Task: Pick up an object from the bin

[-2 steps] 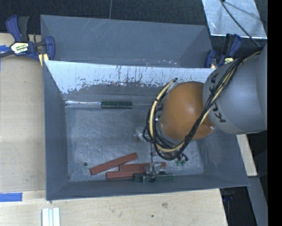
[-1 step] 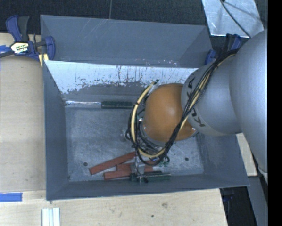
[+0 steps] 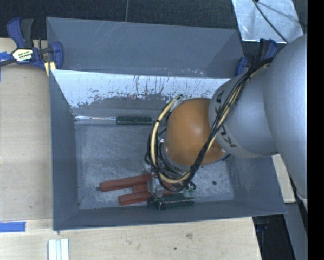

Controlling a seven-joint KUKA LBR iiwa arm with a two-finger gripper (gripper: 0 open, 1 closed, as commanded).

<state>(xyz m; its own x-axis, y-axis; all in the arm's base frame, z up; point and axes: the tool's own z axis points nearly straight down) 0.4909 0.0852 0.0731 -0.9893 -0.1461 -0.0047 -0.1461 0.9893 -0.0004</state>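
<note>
On my monitor the arm [image 3: 270, 107] is a fat, smooth cylinder of pale silver-grey with a soft sheen, rounded at its end. Fixed to its wrist is an orange cover [image 3: 186, 131], a glossy brownish-orange dome much like a ball. A bundle of cables [image 3: 233, 91], black ones together with pale yellow ones, runs along the grey shell, crosses the cover in thin arcs and loops round its far rim in several coils. I see a grey band with small dark marks where grey meets orange. Below the coils the gripper [image 3: 163, 193] body is dark and blocky, with a speck of green; finer detail I cannot make out.
</note>
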